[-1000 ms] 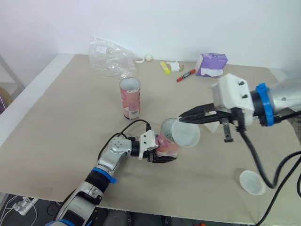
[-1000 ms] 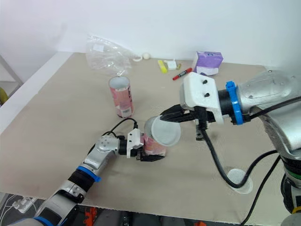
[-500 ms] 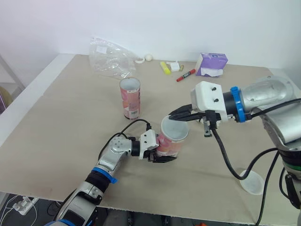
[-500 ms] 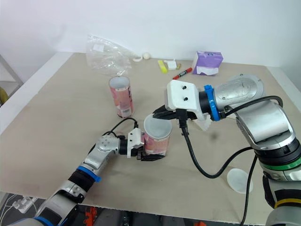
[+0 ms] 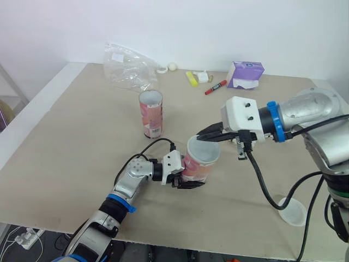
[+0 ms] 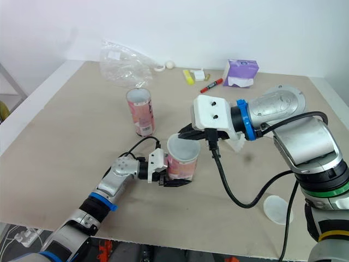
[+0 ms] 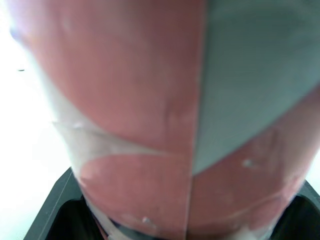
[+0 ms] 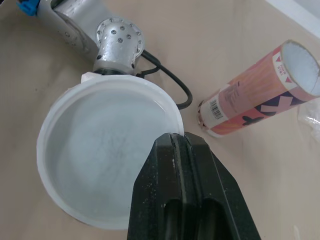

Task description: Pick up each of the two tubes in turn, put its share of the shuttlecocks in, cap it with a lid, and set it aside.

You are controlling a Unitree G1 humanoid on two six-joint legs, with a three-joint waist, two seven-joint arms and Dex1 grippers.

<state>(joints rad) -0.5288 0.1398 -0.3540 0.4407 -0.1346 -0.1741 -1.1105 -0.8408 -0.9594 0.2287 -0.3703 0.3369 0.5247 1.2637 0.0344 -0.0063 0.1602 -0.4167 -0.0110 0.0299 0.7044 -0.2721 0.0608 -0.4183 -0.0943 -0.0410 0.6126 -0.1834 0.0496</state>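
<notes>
The left claw, held low and forward, is clamped around the tube; the right claw, reached inward, is pinched on the lid.

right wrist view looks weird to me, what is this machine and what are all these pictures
This is a humanoid robot with two arms, each ending in black two-fingered jaws. The two eye views come from a camera on its head, looking down at a table. Each wrist view comes from a camera on that arm, looking along its jaws. The left jaws are shut on a pink tube, seen close up in the left wrist view. The right jaws pinch the rim of a white lid at that tube's top. Also on the table: a second tube standing upright, a spare lid, a plastic bag, a purple box and a red marker.
</notes>
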